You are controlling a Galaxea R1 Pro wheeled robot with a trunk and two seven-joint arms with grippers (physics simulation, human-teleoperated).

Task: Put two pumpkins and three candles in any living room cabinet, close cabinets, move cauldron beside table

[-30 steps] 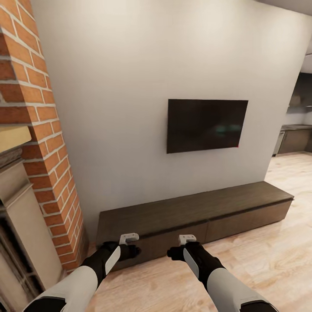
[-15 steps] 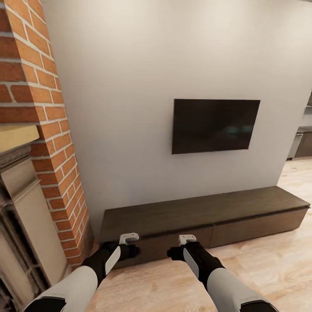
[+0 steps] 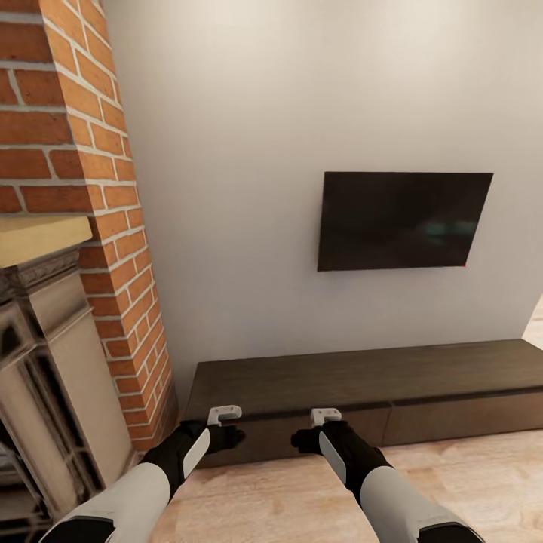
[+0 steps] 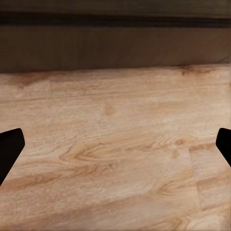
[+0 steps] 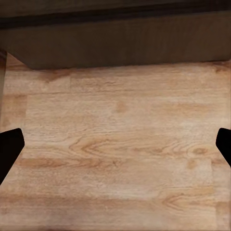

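Brick fireplace (image 3: 75, 188) at left, then both empty grippers, left (image 3: 224, 414) and right (image 3: 326, 415), jaws spread wide, face the shut cabinet (image 3: 362, 392) below the TV (image 3: 403, 220), so I judge all stowing remains undone.

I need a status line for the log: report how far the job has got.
Done: nothing I can confirm. The cabinet has its drawer fronts shut and its top is bare. In hand: nothing; the left hand and right hand are both open and empty, low over the floor before the cabinet. Left: finding the pumpkins, candles and cauldron, stowing them and closing up.
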